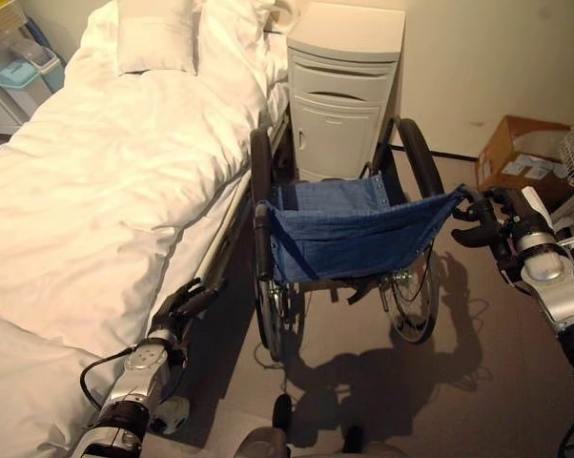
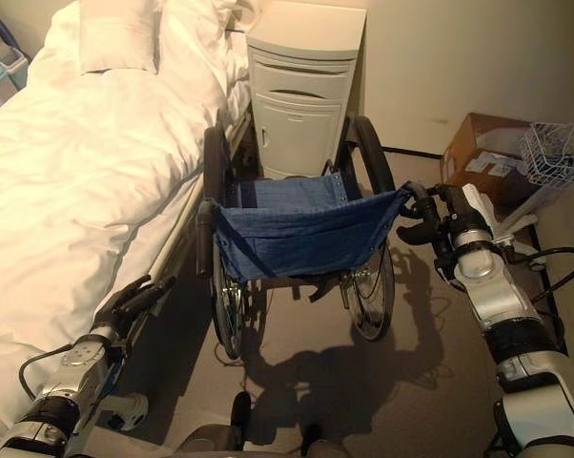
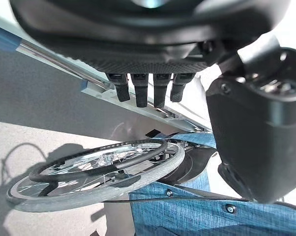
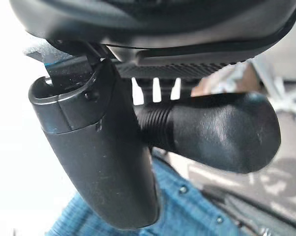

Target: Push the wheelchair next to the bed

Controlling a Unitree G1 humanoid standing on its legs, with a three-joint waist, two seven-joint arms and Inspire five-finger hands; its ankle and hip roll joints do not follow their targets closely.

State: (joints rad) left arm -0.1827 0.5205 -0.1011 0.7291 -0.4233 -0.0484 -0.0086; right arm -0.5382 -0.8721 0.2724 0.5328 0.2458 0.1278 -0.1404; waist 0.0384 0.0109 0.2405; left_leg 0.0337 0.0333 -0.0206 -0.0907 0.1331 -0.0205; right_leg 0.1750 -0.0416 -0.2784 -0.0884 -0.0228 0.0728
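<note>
The bed (image 1: 96, 181) with white bedding lies at the left. The left robot hand (image 1: 177, 310) hangs beside its edge, fingers relaxed, holding nothing. The wheelchair (image 1: 349, 234) with its blue seat stands just beside the bed, before a white cabinet (image 1: 339, 91). The right robot hand (image 2: 440, 224) is open around the wheelchair's right push handle (image 4: 212, 130).

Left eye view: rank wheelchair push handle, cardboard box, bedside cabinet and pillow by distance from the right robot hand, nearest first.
1. Black wheelchair push handle: at the right robot hand, which is open round it.
2. Brown cardboard box: on the floor by the wall, just beyond the hand.
3. White bedside cabinet: past the wheelchair, against the wall.
4. White pillow: at the head of the bed, far left.
</note>
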